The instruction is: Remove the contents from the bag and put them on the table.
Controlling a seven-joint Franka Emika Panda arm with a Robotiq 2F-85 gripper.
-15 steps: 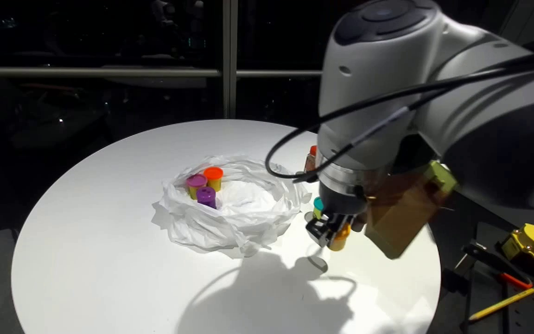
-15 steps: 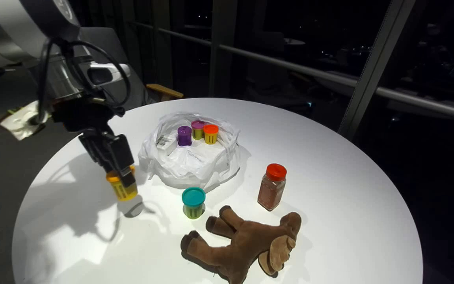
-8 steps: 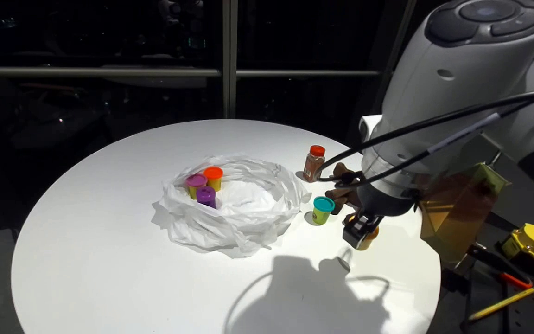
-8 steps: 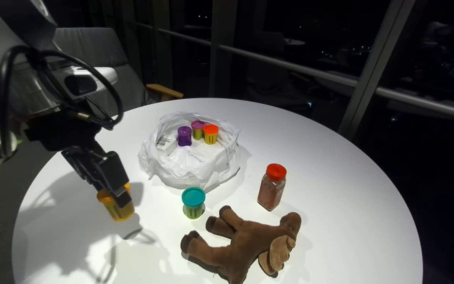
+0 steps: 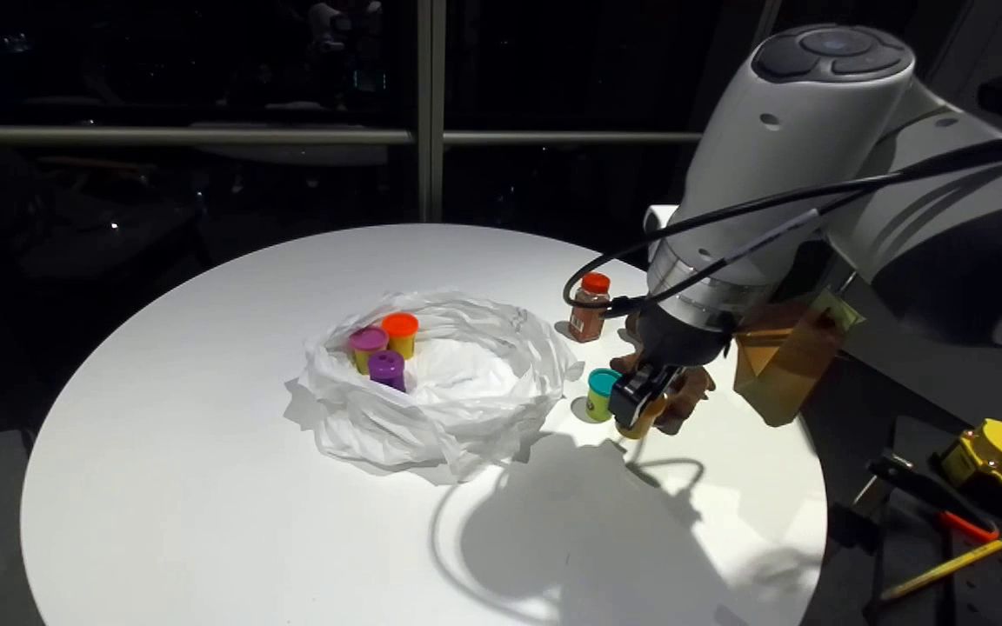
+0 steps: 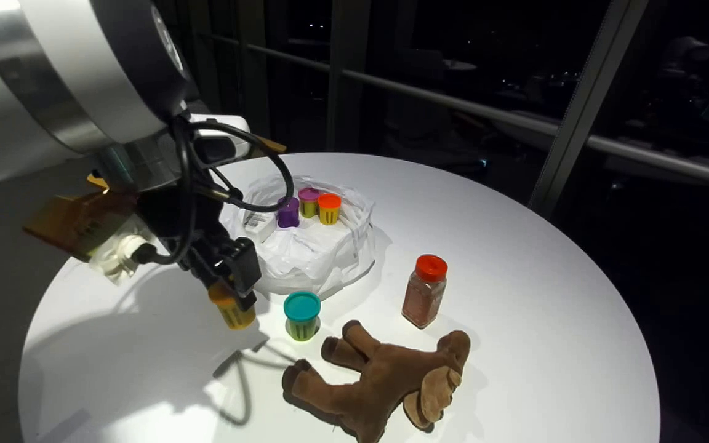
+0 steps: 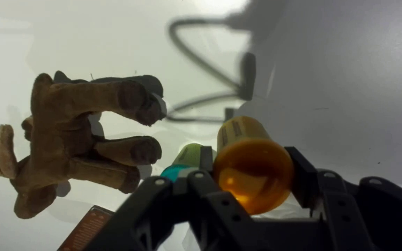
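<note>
Holds the orange-lidded tub point(image 6: 235, 314) outside the bag point(image 6: 324, 269), between clenched fingers point(image 6: 246, 266) above the counter point(image 6: 527, 357), leaning lengthwise from eleven to five o'clock in an exterior view, and probably must straighten that lean clear of the teal-lidded tub point(image 6: 302, 315), near at three.

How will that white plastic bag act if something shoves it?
The white plastic bag would probably buckle, its thin walls being crumpled. Its floor may resist more, with the purple container standing on it. That container could tip as the plastic shifts.
</note>
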